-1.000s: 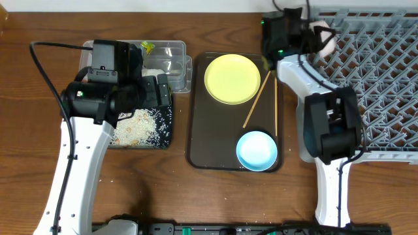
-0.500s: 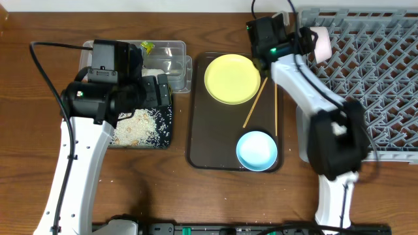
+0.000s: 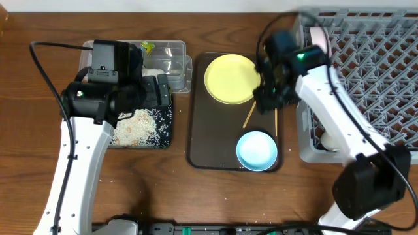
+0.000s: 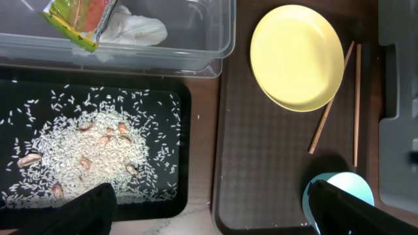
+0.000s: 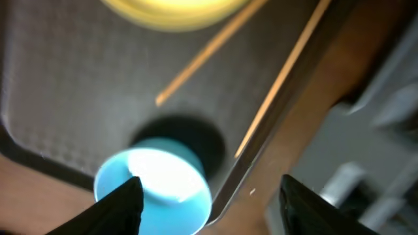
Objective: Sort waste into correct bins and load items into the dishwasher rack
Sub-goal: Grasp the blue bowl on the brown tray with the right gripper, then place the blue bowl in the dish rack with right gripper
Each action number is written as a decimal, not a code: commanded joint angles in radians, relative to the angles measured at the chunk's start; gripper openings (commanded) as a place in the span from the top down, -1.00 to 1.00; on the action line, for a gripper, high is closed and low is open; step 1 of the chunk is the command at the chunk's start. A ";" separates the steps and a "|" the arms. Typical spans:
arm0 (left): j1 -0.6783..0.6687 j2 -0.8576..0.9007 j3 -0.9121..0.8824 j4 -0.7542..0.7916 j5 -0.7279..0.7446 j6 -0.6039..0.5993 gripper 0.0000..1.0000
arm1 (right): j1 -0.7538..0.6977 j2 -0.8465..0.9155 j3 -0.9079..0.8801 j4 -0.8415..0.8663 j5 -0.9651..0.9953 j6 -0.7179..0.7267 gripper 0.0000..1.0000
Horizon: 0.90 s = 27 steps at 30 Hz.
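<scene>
At your far left, the black tray is shallow with rounded corners. Loose white rice is heaped on its floor with a few brownish bits mixed in, and stray grains reach towards the rims. Beyond it, touching its far edge, is the clear tub. Inside, the crumpled green-and-yellow wrapper lies against a wad of tissue. Your left gripper hangs over the black tray's far edge with its fingers spread wide and nothing between them.

Next comes the brown tray, finely textured, with a raised lip and only a thin strip of wood between it and the black tray. The plate, flat, glossy and yellow, fills its far end. The chopsticks lie beside the plate: one slants under the plate's rim and the other runs along the tray's right lip. The blue bowl sits in the near right corner, with bare tray floor to its left.

Your right gripper hovers above the chopsticks, just right of the plate, fingers wide apart and empty.

The rack, a grey lattice, stands close against the tray's right side. A pinkish bowl shows at its far-left corner, blurred.
</scene>
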 commanded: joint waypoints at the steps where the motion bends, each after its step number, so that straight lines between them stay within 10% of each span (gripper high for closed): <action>1: 0.004 0.002 -0.008 -0.003 -0.013 0.005 -0.91 | 0.002 0.014 -0.103 -0.003 -0.053 0.023 -0.22; 15: 0.004 0.002 -0.008 -0.003 -0.013 0.005 -0.91 | 0.005 0.014 -0.393 0.138 -0.013 0.090 0.35; 21: 0.004 0.002 -0.008 -0.002 -0.013 0.005 -0.91 | 0.004 0.013 -0.405 0.163 -0.004 0.090 0.98; 27: 0.004 0.002 -0.008 -0.003 -0.013 0.005 -0.91 | -0.003 -0.018 -0.331 0.165 -0.005 0.152 0.98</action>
